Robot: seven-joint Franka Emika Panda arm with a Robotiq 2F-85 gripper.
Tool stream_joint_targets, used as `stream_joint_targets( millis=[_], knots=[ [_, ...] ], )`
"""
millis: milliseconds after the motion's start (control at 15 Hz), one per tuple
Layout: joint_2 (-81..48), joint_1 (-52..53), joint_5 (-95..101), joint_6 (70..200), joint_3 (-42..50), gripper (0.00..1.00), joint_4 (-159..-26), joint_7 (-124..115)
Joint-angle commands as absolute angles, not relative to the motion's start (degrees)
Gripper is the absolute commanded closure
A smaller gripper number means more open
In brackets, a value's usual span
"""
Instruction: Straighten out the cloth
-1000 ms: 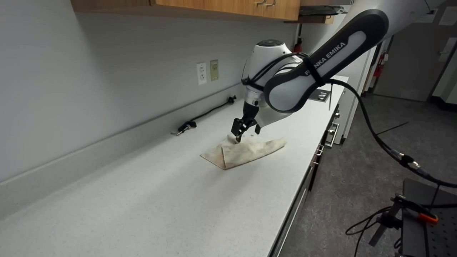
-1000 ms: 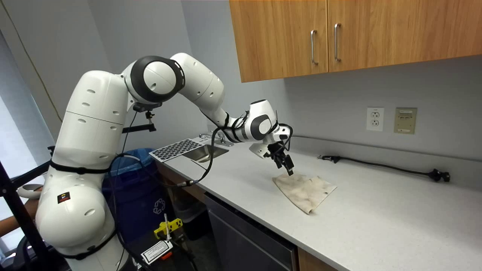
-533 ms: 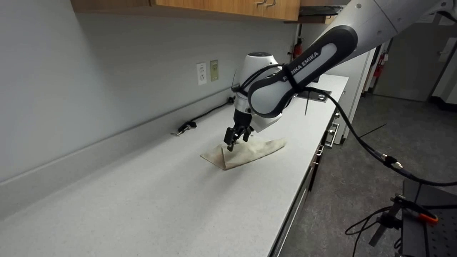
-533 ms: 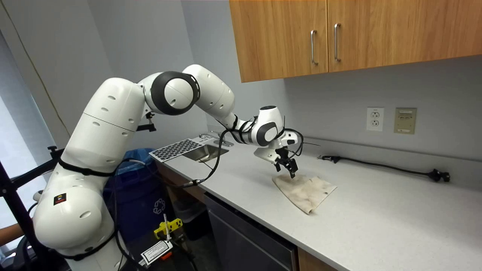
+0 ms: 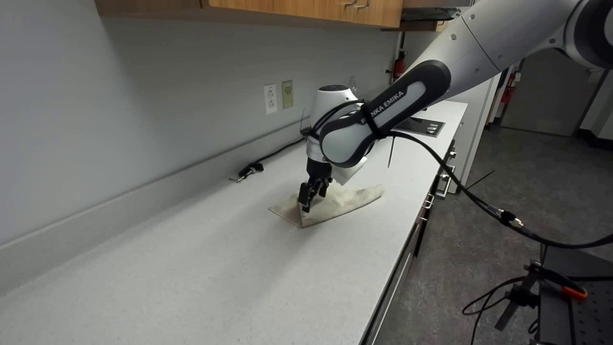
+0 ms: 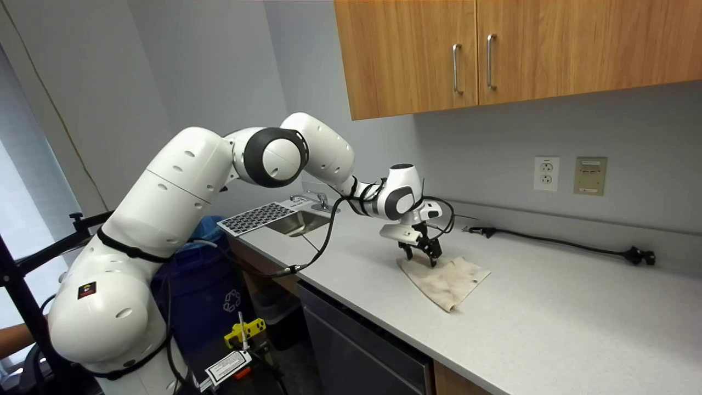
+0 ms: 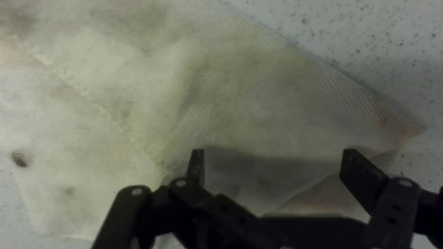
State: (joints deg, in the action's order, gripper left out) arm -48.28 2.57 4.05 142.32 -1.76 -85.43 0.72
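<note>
The pincer [image 7: 273, 153] stands lower than one second earlier and nearer the folded edge of the cloth [image 6: 452, 282]. The cloth's outline shows no change: it lies on the bench [image 5: 215, 268], partly doubled over, with a pinkish layer exposed past the fold. The pincer is released; its jaws are spread apart over the cloth and grasp nothing. This position suggests an approach to pick up the upper layer near the fold; straightening remains to be done.

Contact between pincer and cloth cannot be confirmed. In both exterior views the pincer covers part of the cloth. In the wrist view the cloth runs out of frame at the top and left, detail is soft, and the layer underneath is only partly visible.
</note>
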Motion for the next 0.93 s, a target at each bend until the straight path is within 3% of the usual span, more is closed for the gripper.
stream_joint_targets(
  millis=[0,867],
  knots=[
    [-52.0,2.5,4.5,138.7,-2.3,0.00,-78.1,5.2],
    [-58.0,1.5,6.6,127.1,-3.2,0.01,-66.5,20.5]
  ],
)
